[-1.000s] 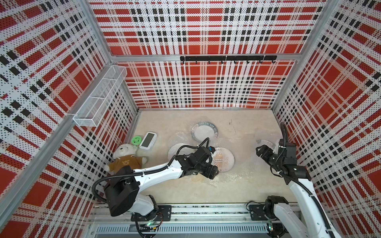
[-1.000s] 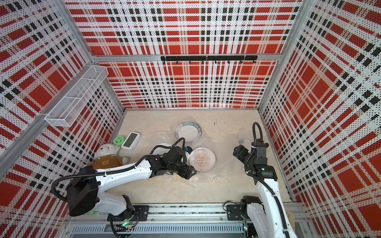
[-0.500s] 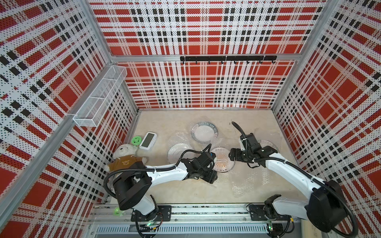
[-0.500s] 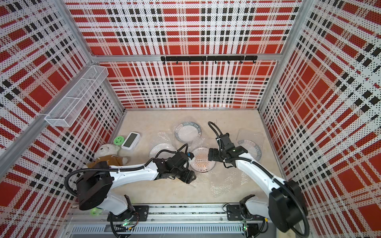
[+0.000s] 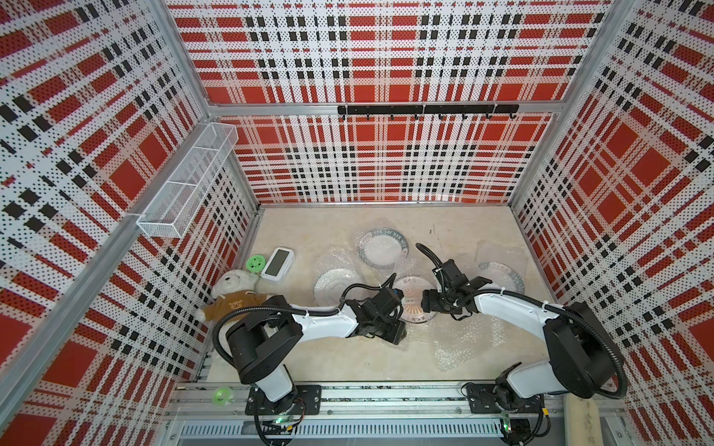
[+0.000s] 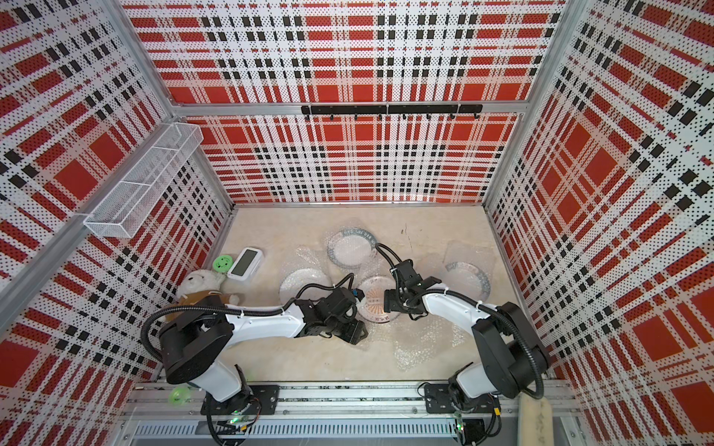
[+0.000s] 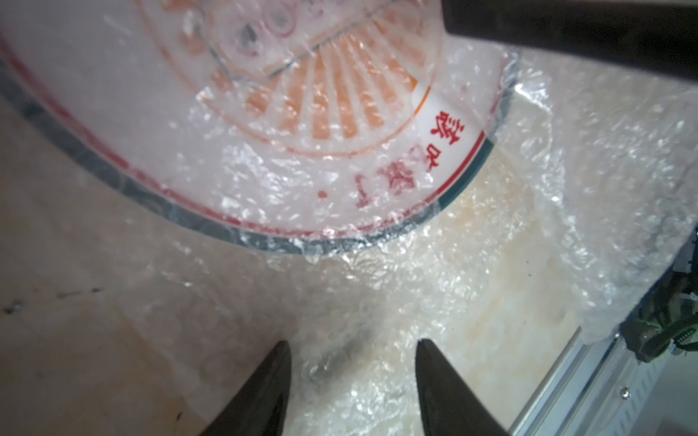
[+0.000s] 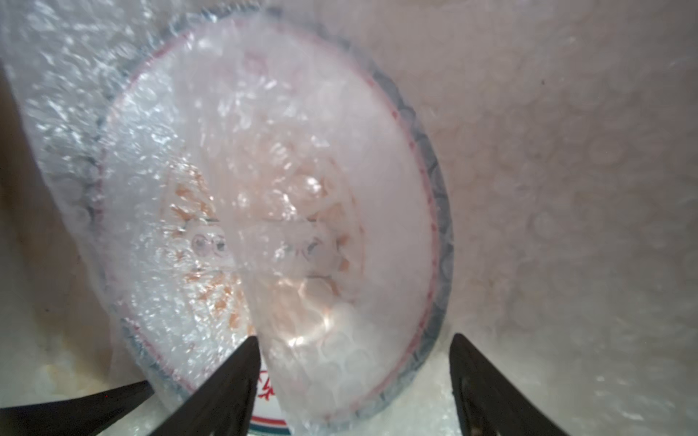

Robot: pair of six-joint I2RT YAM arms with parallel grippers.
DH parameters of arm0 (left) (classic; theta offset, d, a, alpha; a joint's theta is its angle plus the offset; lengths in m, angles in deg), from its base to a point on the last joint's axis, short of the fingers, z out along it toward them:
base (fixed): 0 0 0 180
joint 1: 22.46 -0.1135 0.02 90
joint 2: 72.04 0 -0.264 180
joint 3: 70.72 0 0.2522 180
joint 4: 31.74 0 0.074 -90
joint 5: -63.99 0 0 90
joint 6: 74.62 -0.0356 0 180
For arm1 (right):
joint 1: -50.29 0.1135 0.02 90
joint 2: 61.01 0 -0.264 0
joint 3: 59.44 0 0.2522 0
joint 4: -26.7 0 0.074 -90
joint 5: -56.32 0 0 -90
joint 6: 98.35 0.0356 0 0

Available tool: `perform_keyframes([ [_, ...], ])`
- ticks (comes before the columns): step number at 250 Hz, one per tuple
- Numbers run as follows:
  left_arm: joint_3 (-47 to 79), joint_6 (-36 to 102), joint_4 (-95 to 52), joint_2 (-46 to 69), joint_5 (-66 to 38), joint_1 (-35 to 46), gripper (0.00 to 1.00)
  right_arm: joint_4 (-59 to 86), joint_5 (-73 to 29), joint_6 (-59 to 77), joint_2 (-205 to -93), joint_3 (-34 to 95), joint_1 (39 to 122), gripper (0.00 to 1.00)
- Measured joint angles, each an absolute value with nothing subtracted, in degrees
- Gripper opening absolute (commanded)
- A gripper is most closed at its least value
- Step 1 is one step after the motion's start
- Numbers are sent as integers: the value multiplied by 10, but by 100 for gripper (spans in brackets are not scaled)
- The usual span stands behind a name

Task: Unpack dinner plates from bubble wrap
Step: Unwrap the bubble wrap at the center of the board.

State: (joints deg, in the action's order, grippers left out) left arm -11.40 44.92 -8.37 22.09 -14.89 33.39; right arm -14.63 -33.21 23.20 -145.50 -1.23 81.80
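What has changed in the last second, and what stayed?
The right gripper swung in from the right side to the middle round white ceramic plate with the orange sunburst, covered by clear bubble wrap; its jaws stand open at the rim. The left gripper shifted slightly toward the front. Nothing was grasped. That plate, the white teddy bear and the white rectangular clock stayed put.

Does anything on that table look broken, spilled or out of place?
Nothing broken or spilled. Oddities: a teddy bear, clock and green disc by the left wall, and a crumpled bubble wrap sheet lying loose.
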Motion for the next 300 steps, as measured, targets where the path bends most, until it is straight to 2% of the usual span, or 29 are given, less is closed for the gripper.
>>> perform_keyframes([
  [61, -133, 458, -112, 215, -155, 334, 53, -145, -345, 239, -1454, -14, 818, 45],
  [81, -137, 461, -119, 213, -157, 334, 52, -147, -347, 240, -1447, -14, 818, 33],
  [94, -139, 463, -122, 212, -158, 334, 52, -151, -348, 239, -1439, -14, 818, 30],
  [116, -139, 466, -124, 212, -158, 334, 51, -163, -360, 242, -1418, -11, 818, 16],
  [167, -144, 473, -134, 212, -158, 333, 50, -209, -400, 225, -1364, 17, 793, 0],
  [250, -179, 494, -177, 197, -158, 332, 49, -246, -435, 190, -1326, 38, 543, 2],
  [268, -182, 498, -181, 195, -158, 332, 49, -243, -440, 191, -1330, 37, 503, 13],
  [284, -184, 500, -183, 193, -158, 332, 49, -232, -439, 190, -1333, 29, 475, 35],
  [300, -185, 502, -182, 191, -158, 332, 49, -228, -438, 190, -1335, 21, 459, 49],
])
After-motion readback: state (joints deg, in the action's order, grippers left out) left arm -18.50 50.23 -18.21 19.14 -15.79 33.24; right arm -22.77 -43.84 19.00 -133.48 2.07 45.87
